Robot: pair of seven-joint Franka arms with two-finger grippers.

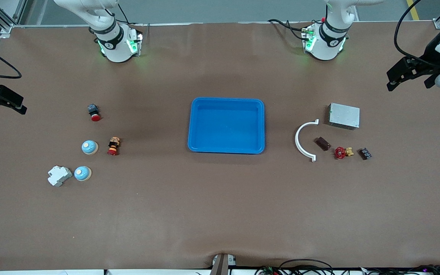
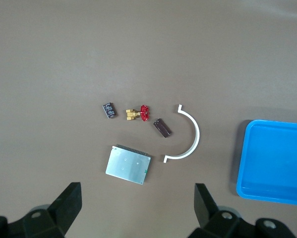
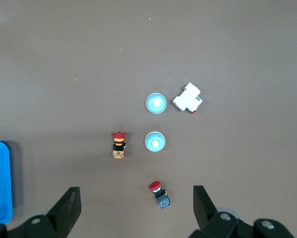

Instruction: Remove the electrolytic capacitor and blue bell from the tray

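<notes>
The left claw [image 1: 411, 78] hangs with its fingers spread apart over the brown table cover [image 1: 220, 214] at the left arm's end; below it lie a metal box [image 2: 129, 164], a white half ring [image 2: 187, 136], a brown capacitor [image 2: 162, 127], a red valve [image 2: 138, 114] and a small black chip [image 2: 109, 110]. The right claw [image 1: 2, 101] waits the same way, fingers apart, over its own end, above two blue bells [image 3: 155, 103] [image 3: 154, 142], a white block [image 3: 187, 97] and two red-capped buttons [image 3: 119, 144] [image 3: 159, 193]. Between the two claws a blue tray [image 1: 226, 147] sits on the cover.

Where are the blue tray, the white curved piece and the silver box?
Blue plastic tray [image 1: 190, 126]: front view, rim.
White curved plastic piece [image 1: 297, 139]: front view, middle of arc.
Silver metal box [image 1: 343, 115]: front view, top face.
</notes>
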